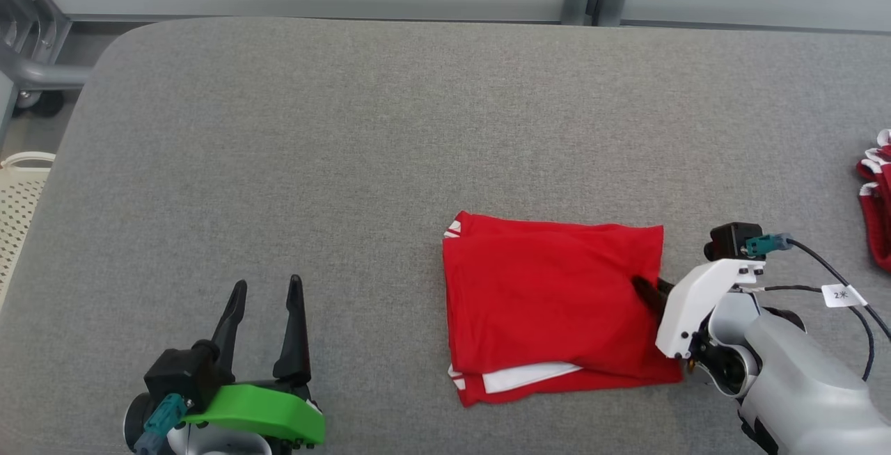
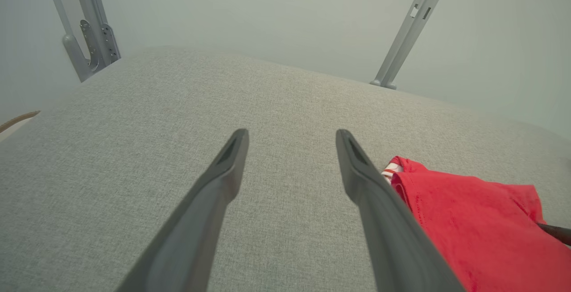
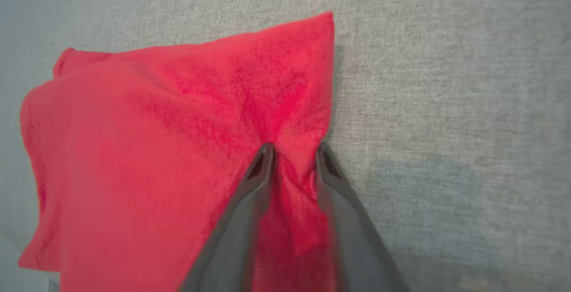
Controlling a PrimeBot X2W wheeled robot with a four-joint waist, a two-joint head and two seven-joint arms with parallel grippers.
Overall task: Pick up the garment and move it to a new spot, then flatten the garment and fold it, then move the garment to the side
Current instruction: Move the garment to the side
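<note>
**Item:** garment (image 1: 550, 302), red with white trim, folded into a rough rectangle. It lies on the grey tabletop (image 1: 348, 163), right of centre and near the front edge.

**Right pincer** (image 1: 646, 290): at the garment's right edge, fingers drawn close on a puckered ridge of red cloth; the right wrist view (image 3: 294, 150) shows the fabric gathered between them.

**Left pincer** (image 1: 268, 284): spread and holding nothing, over bare tabletop well apart from the garment.

**Step in hand (judged):** folding looks complete, so this is the last step, moving the garment aside.

**Next move calls for:** a low, even drag or lift sideways, since a one-sided grip may let the stacked layers slide apart or the fold open.

**Hard to make out:**
- How many layers the right pincer has caught cannot be told.
- The fingertips are partly hidden by cloth in the head view.
- A red-and-white cloth item (image 1: 878, 197) is cut off at the right edge.
- A pale perforated basket (image 1: 21, 190) is cut off at the left.
</note>
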